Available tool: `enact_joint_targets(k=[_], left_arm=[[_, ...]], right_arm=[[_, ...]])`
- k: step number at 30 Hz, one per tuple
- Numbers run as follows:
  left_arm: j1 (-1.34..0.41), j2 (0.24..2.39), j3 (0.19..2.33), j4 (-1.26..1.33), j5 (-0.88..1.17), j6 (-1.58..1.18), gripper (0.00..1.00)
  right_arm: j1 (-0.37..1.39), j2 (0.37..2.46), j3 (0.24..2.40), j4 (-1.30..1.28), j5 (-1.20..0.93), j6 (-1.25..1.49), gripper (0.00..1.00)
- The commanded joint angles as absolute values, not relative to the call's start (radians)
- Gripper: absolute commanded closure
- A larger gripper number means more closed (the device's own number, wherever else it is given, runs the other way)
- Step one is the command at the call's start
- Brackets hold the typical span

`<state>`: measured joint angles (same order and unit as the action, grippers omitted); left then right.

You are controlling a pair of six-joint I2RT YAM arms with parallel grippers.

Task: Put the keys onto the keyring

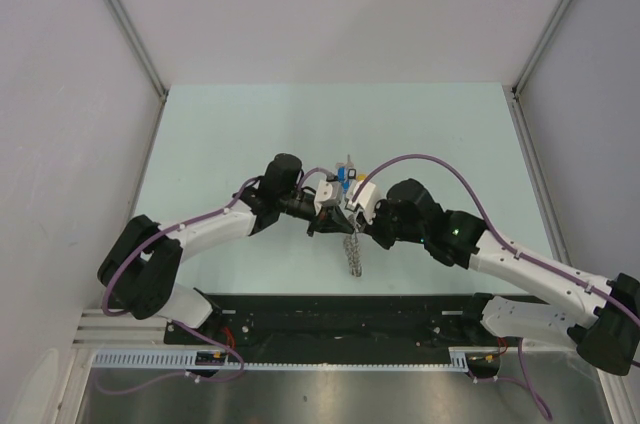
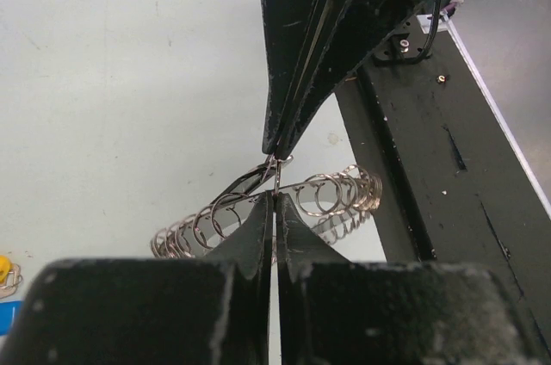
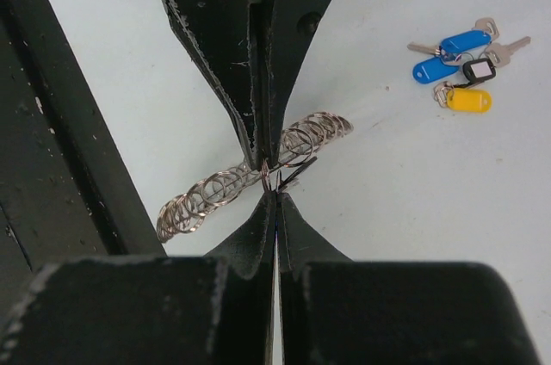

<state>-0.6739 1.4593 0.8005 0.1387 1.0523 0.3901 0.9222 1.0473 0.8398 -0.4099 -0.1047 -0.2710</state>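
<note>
The keyring (image 1: 354,254) is a silvery loop made of many small wire rings, seen edge-on at the table's middle near the front. Both grippers meet tip to tip over it. My left gripper (image 2: 275,197) is shut on a thin wire of the keyring (image 2: 331,197), and my right gripper (image 3: 275,194) is shut on the same stretch of the keyring (image 3: 211,191) from the opposite side. The keys (image 3: 461,68), with blue, yellow and black-rimmed heads, lie loose on the table beyond the grippers (image 1: 345,176), apart from the ring.
A black base rail (image 1: 350,312) runs along the near edge, close in front of the ring (image 2: 430,176). White walls (image 1: 80,94) enclose the pale green table (image 1: 220,134) on the left, back and right. A purple cable (image 1: 440,164) arcs over the right arm.
</note>
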Motion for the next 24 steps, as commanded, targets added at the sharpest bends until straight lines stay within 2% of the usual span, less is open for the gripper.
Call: enact_joint_targets(k=[1,24], left_arm=[[-0.678,1.443,0.842,0.129,1.075,0.437,1.0],[-0.678,1.428,0.836,0.126,1.057,0.454,1.0]], right_arm=[[0.93,1.019,0.847,-0.385,-0.104,-0.279,1.0],[0.928,0.989,0.856,-0.491,-0.072,-0.247,1.0]])
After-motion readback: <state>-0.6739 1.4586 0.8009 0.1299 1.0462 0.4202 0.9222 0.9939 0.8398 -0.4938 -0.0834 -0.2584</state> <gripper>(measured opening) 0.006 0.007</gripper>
